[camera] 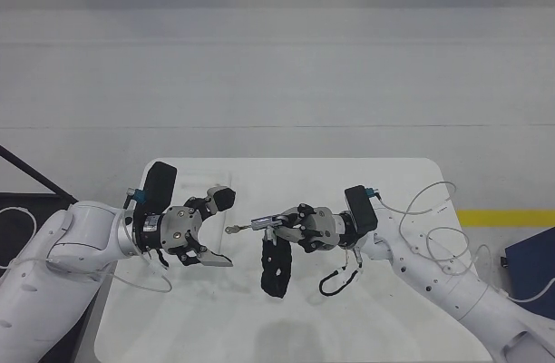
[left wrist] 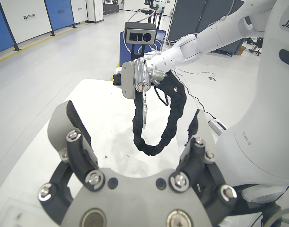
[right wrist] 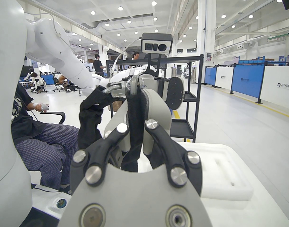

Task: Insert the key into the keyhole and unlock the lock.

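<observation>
My right gripper (camera: 291, 227) is shut on the silver lock (camera: 279, 221) and holds it above the middle of the white table (camera: 350, 309). The lock's cylinder (left wrist: 142, 79) faces my left gripper. The key (left wrist: 144, 109) sits in the keyhole, its flat head (camera: 231, 230) sticking out toward the left arm. A black fabric-covered chain (camera: 276, 268) hangs in a loop from the lock (right wrist: 125, 86). My left gripper (camera: 219, 229) is open, a short way from the key head, with nothing between its fingers (left wrist: 71, 119). In the right wrist view my right gripper (right wrist: 135, 90) clamps the lock body.
A white foam tray (right wrist: 229, 173) with a shallow recess lies on the table beside the left gripper. A black cable loop (camera: 336, 281) hangs under the right wrist. A black shelf rack (right wrist: 189, 109) stands beyond the table.
</observation>
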You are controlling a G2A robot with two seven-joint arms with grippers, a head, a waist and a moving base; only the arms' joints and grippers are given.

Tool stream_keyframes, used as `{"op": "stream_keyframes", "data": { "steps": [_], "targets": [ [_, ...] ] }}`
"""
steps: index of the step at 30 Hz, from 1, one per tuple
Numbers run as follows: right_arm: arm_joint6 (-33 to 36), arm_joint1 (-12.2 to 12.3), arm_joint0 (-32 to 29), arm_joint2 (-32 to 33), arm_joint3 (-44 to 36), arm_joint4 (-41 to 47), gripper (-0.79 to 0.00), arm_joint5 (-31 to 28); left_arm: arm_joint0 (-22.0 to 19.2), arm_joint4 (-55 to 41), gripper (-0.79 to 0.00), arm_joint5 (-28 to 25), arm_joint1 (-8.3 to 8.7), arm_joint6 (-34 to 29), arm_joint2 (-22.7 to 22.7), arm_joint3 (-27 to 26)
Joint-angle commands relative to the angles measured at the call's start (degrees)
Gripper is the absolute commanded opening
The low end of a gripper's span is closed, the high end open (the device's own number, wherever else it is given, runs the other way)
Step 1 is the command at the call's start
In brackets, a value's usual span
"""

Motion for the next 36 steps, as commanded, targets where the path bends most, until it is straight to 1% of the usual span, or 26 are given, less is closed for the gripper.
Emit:
{"op": "stream_keyframes", "data": {
  "steps": [1, 20, 24, 29, 36],
  "targets": [
    [0.0, 0.0, 0.0, 0.0, 0.0, 0.0, -0.785, 0.0, 0.0, 0.0, 0.0, 0.0, 0.0, 0.0, 0.0, 0.0],
    [0.0, 0.0, 0.0, 0.0, 0.0, 0.0, -0.785, 0.0, 0.0, 0.0, 0.0, 0.0, 0.0, 0.0, 0.0, 0.0],
    [0.0, 0.0, 0.0, 0.0, 0.0, 0.0, -0.785, 0.0, 1.01, -0.56, 0.0, 2.61, -0.32, 2.02, 0.52, -0.1],
    [0.0, 0.0, 0.0, 0.0, 0.0, 0.0, -0.785, 0.0, 1.26, -1.29, 0.0, 2.92, -0.57, 2.85, 0.92, 0.48],
    [0.0, 0.0, 0.0, 0.0, 0.0, 0.0, -0.785, 0.0, 0.58, -2.85, 0.0, 3.01, -0.81, 1.78, 1.94, 1.31]
  ]
}}
